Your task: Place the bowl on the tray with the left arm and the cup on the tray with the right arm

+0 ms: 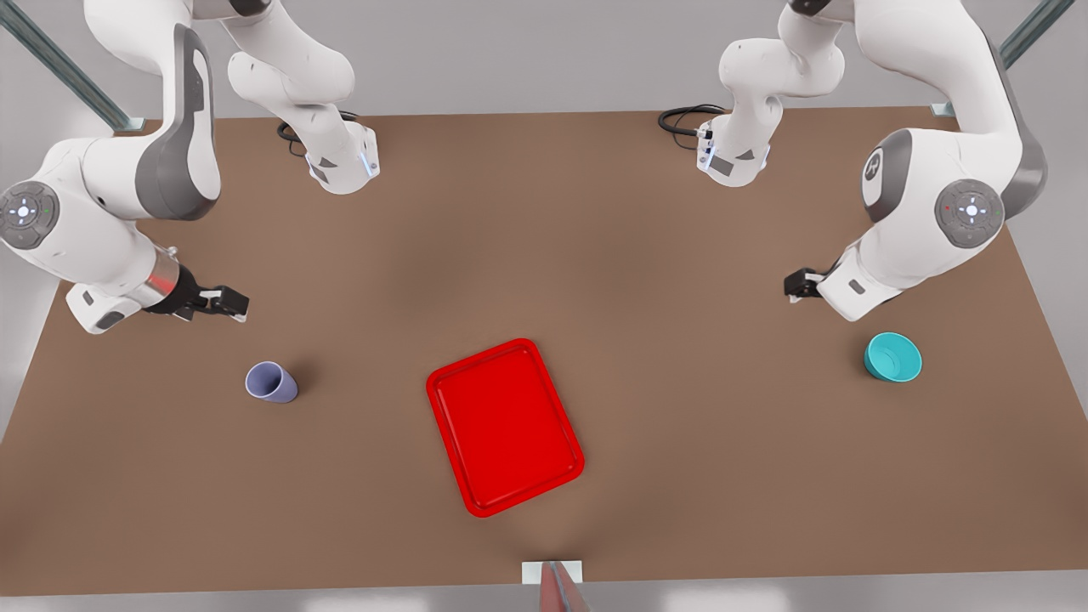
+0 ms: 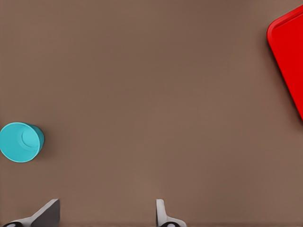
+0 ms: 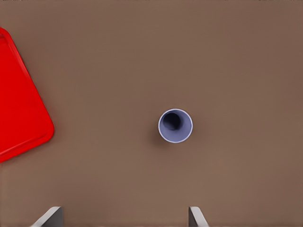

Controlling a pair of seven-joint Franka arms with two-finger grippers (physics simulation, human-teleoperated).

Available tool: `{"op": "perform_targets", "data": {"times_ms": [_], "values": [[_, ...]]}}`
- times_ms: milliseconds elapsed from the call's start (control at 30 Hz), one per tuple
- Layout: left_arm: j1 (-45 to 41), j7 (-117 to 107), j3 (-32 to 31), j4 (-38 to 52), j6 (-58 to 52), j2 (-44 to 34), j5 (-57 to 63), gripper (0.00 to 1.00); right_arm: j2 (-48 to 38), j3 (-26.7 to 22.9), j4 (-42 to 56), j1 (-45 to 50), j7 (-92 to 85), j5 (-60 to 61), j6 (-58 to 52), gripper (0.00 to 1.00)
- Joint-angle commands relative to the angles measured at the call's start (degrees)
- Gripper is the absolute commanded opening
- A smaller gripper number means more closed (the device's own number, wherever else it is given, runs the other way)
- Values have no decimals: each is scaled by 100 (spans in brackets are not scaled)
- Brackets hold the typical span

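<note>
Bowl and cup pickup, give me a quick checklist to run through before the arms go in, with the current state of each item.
1. Left gripper open, apart from the bowl: ok.
2. Right gripper open, with the cup ahead of it: ok.
3. Cup standing upright, mouth up: ok.
4. Bowl upright on the table, nothing touching it: ok.
5. Tray bare, with room for both: ok.
6. Left gripper lined up over the bowl: not ok, the bowl sits off to one side.

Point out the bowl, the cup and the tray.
bowl (image 1: 892,357): front view, inside of the teal bowl.
cup (image 3: 175,126): right wrist view, open mouth of the lavender cup.
tray (image 1: 504,425): front view, bare red floor.
</note>
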Motion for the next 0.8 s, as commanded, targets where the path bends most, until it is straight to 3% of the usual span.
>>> {"op": "perform_targets", "data": {"times_ms": [0, 100, 133, 167, 300, 433, 767], "values": [[4, -7, 0, 0, 9, 23, 24, 100, 0, 0, 0, -2, 0, 0, 0, 100], [222, -24, 299, -263, 149, 312, 24, 100, 8, 0, 0, -2, 0, 0, 0, 100], [995, 639, 526, -272, 429, 698, -745, 100, 8, 0, 0, -2, 0, 0, 0, 100], [1215, 1739, 984, -290, 711, 1050, -1092, 100, 8, 0, 0, -2, 0, 0, 0, 100], [2359, 4738, 1336, -843, 1529, 1815, -2112, 100, 43, 0, 9, -2, 0, 0, 26, 100], [2526, 4406, 1345, -1195, 2505, 2044, -2542, 100, 35, 0, 0, -2, 0, 0, 26, 100], [2992, 4256, 1494, -1151, 2997, 2809, -2938, 100, 70, 0, 0, 7, 0, 0, 70, 100]]}}
